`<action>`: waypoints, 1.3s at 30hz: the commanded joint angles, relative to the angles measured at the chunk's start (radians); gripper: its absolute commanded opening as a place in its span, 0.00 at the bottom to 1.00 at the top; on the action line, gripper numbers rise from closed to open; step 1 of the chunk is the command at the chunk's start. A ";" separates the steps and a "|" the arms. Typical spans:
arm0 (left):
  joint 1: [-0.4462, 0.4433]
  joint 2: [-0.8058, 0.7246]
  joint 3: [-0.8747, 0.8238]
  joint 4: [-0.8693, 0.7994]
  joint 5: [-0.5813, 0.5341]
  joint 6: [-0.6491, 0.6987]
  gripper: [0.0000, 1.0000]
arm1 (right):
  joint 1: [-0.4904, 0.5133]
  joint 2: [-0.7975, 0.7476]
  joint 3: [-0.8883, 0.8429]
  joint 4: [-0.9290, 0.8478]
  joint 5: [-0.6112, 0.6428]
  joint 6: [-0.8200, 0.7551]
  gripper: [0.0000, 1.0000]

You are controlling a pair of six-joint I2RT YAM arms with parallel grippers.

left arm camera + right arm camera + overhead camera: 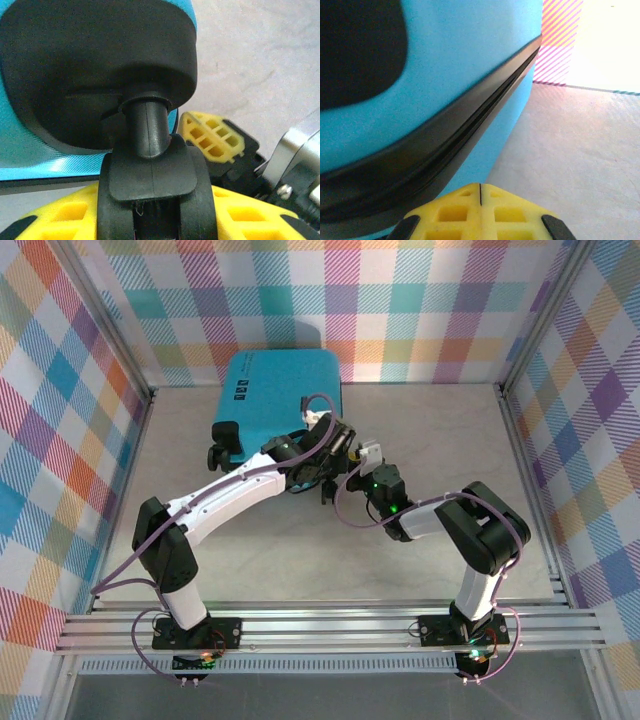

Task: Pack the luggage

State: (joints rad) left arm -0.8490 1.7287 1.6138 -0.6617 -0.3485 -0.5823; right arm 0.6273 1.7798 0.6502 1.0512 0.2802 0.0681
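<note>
Far end of table, 12 o'clock from the arm bases: luggage lies flat, turquoise shell up, both halves looking shut.
Table: pale table, bare at 3 o'clock of the case.
Left gripper: left gripper is clamped on a black caster wheel at about 5 o'clock of the shell, with a yellow pad on each side of it.
Right gripper: right gripper has its pads pressed together and holds nothing. It sits just beside the zipper band, pointing along it.
Second wheel: second wheel at 7 o'clock of the shell, free.
Step, my reading: the left arm anchors the case by the wheel while the right lines up on the band. I cannot tell whether opening or closing is meant.
Doing it well: hold the wheel square, because a caster probably swivels and would let the case yaw.
Doing it well: apply force low and along the table so the shell does not tip.
Doing it well: slide the closed tip along the band's groove, not across the slick shell.
Risk: the two grippers work close together at one corner, so move one arm at a time.
</note>
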 commanded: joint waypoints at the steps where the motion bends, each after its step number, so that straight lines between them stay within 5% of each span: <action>1: -0.016 -0.106 0.047 0.163 0.003 0.039 0.05 | 0.009 -0.037 -0.023 0.018 -0.037 0.011 0.00; 6: -0.016 -0.113 0.051 0.170 -0.004 0.039 0.05 | 0.019 -0.035 -0.104 0.150 -0.122 0.031 0.02; 22: -0.017 -0.021 0.218 0.206 0.008 0.061 0.05 | 0.126 -0.004 -0.095 0.227 -0.071 -0.001 0.31; 39: -0.016 0.022 0.279 0.208 0.020 0.062 0.05 | 0.151 0.063 0.019 0.210 0.086 -0.019 0.34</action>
State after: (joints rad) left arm -0.8474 1.7905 1.7981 -0.6746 -0.3592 -0.5713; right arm 0.7654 1.8282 0.6407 1.2259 0.3344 0.0631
